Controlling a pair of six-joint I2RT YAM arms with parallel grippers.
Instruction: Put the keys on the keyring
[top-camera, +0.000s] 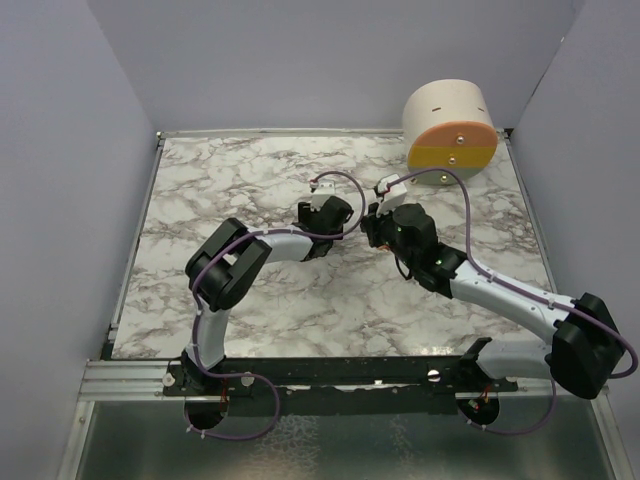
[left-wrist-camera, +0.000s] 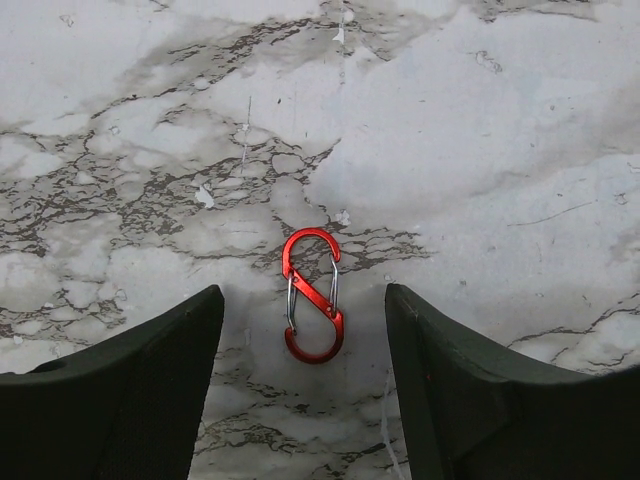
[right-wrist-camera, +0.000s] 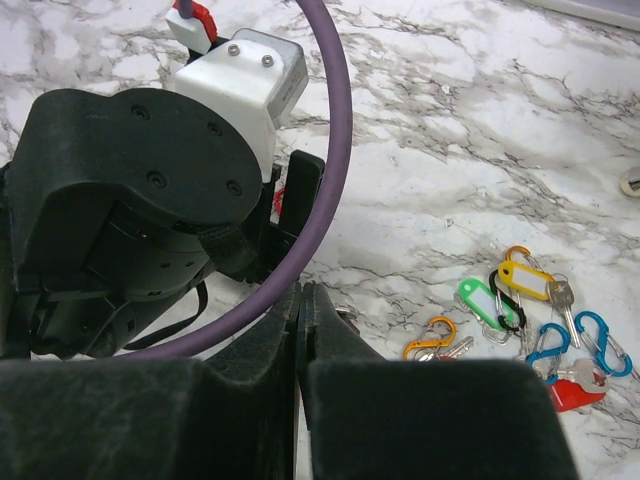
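Red keyring loop (left-wrist-camera: 313, 295) lies between parted left fingers (left-wrist-camera: 110, 390) — right fingers (right-wrist-camera: 420, 420) closed.

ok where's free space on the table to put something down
Free: back-left marble beyond the left arm; near strip between both arms and the front rail. Crowded: centre, where the left gripper straddles the red clip near the keys; round drum back right.

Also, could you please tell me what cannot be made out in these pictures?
Top view: the red clip and the keys do not show; the arms' wrists seem to cover them.
Left wrist view: the keys lie outside the frame.
Right wrist view: the left pincer hides nearly all of the clip; which keys sit on which loops is too small to tell.
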